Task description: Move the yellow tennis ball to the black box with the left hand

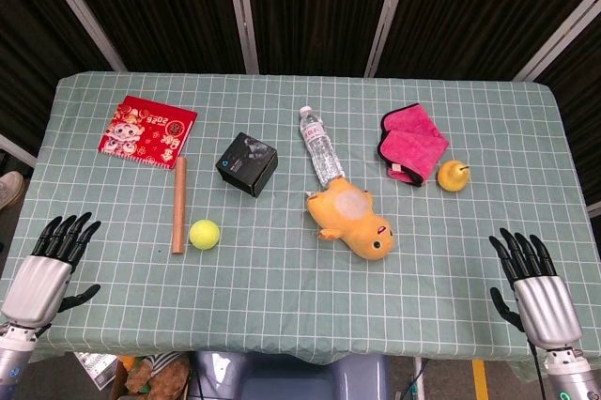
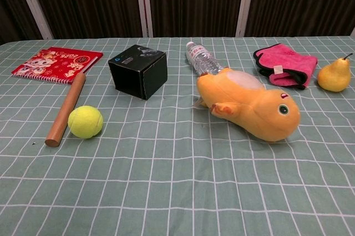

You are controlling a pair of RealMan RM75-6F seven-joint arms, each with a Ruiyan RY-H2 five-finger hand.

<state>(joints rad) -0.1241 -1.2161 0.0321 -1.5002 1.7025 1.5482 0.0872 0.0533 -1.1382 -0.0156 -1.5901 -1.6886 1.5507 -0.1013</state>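
The yellow tennis ball lies on the green checked cloth, right beside a wooden rod. The black box stands a little behind and to the right of the ball. My left hand hovers at the table's near left corner, fingers spread, holding nothing, well left of the ball. My right hand hovers at the near right corner, also spread and empty. Neither hand shows in the chest view.
A red booklet lies at the back left. A water bottle lies on its side touching an orange plush toy in the middle. A pink cloth and a yellow pear sit at the right.
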